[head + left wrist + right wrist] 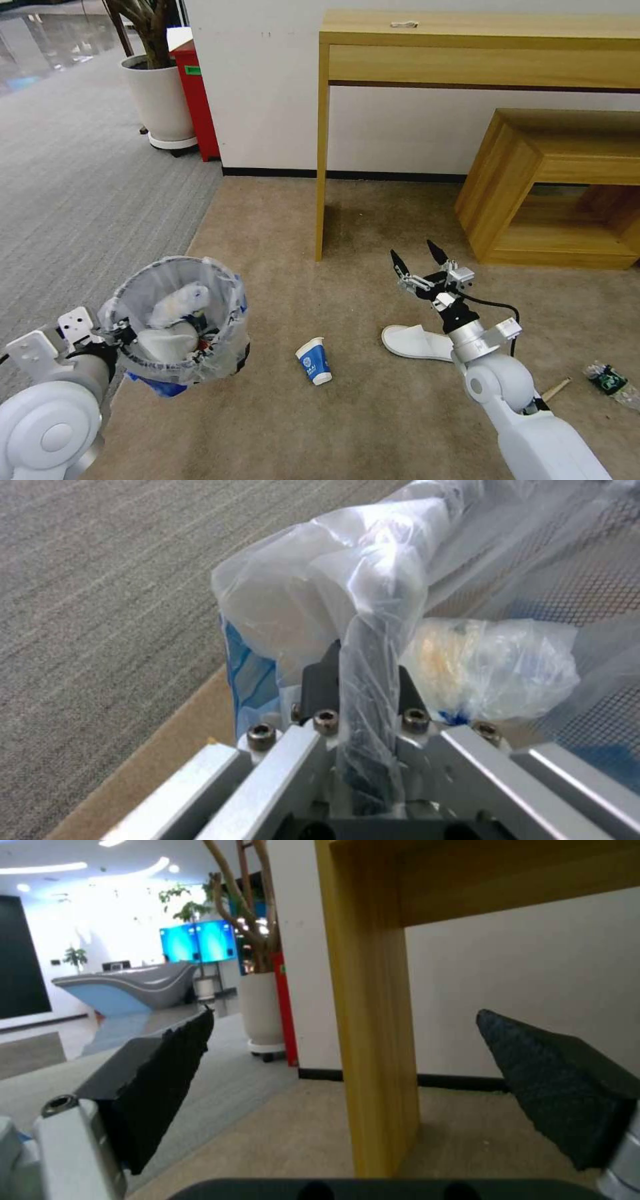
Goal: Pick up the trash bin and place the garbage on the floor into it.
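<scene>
The left claw [119,328] is clamped on the near rim of the small round black trash bin with a clear plastic liner edged in blue [179,320], holding it lifted off the beige short-pile carpet floor [373,427]. In the left wrist view the claw [363,680] pinches a fold of the liner and the rim of the bin [373,645] between its dark fingers [320,680]. Inside the bin, just beyond the left claw, lie a white slipper [170,343] and a crumpled white plastic-wrapped bundle [180,301].

The right claw [419,259] hangs above the floor with its two black fingers spread wide and nothing between them. In the right wrist view the claw [343,1060] points toward the leg of the tall light-wood worktop [373,1040], which stands against the white wall.

Just behind and below the right claw, a second white slipper [417,341] lies flat on the carpet, partly hidden by the right arm. Between the two claws, nearer the bin, a blue-and-white paper cup [314,361] rests on the floor, tilted. Out to the right of the right arm lie a thin wooden stick [557,388] and a small clear bottle with a green label [608,381], well apart from the claw.
</scene>
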Motion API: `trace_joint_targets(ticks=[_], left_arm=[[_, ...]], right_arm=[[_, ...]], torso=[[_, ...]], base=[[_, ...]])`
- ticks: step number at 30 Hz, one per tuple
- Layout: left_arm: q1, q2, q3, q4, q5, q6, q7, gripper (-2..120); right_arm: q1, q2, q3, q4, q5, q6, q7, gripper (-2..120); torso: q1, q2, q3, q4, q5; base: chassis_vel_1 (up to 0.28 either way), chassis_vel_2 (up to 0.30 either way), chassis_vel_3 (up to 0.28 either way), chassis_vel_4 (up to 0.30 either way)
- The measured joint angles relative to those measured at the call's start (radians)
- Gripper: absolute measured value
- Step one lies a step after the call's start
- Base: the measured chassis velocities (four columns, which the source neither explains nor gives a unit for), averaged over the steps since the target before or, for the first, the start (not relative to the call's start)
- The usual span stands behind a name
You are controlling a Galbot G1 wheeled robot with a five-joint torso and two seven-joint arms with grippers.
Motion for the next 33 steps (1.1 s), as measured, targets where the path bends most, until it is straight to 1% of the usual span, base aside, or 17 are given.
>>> trace_joint_targets(ticks=[9, 16, 23, 27, 29, 30, 31, 32, 33], left_arm=[[0.006, -0.008, -0.008, 0.004, 0.012, -0.009, 0.014, 1], [0.007, -0.013, -0.005, 0.001, 0.012, -0.011, 0.020, 1], [0.008, -0.018, 0.002, -0.004, 0.016, -0.013, 0.023, 1], [0.011, -0.020, 0.003, -0.008, 0.019, -0.014, 0.024, 1], [0.016, -0.021, 0.004, -0.015, 0.021, -0.014, 0.025, 1], [0.018, -0.022, 0.004, -0.018, 0.021, -0.014, 0.025, 1], [0.018, -0.022, 0.004, -0.018, 0.021, -0.014, 0.025, 1], [0.020, -0.023, 0.005, -0.023, 0.022, -0.014, 0.025, 1], [0.021, -0.023, 0.005, -0.027, 0.022, -0.014, 0.025, 1]], right_arm=[[-0.013, 0.009, -0.001, 0.006, -0.013, 0.007, -0.009, 100], [-0.025, 0.000, 0.011, 0.009, -0.013, 0.014, -0.015, 100], [-0.030, -0.010, 0.011, 0.009, -0.019, 0.024, -0.011, 100], [-0.026, -0.020, 0.007, 0.007, -0.048, 0.015, 0.014, 100], [-0.011, -0.042, 0.001, -0.005, -0.097, -0.022, 0.057, 100], [-0.004, -0.051, 0.000, -0.012, -0.117, -0.042, 0.068, 100], [-0.004, -0.051, 0.000, -0.012, -0.117, -0.042, 0.068, 100], [0.008, -0.068, -0.001, -0.027, -0.148, -0.080, 0.074, 100], [0.023, -0.087, -0.001, -0.039, -0.191, -0.154, 0.076, 100]], torso=[[0.000, 0.000, 0.000, 0.0000, 0.0001], [0.000, 0.000, 0.000, -0.0001, 0.0001], [0.000, 0.000, 0.000, 0.0000, 0.0003], [0.000, 0.000, 0.000, 0.0000, 0.0003], [0.000, 0.000, 0.000, -0.0001, 0.0003], [0.000, 0.000, 0.000, 0.0000, 0.0002], [0.000, 0.000, 0.000, 0.0000, 0.0002], [0.000, 0.000, 0.000, 0.0000, 0.0003], [0.000, 0.000, 0.000, 0.0000, 0.0004]], base=[[0.000, 0.000, 0.000, 0.000], [-0.012, 0.010, 0.014, -0.009], [-0.105, 0.101, 0.114, -0.088], [-0.107, 0.077, 0.090, -0.082], [-0.040, 0.013, 0.020, -0.023], [0.000, 0.000, 0.000, 0.000], [0.000, 0.000, 0.000, 0.000], [0.000, 0.000, 0.000, 0.000], [0.000, 0.000, 0.000, 0.000]])
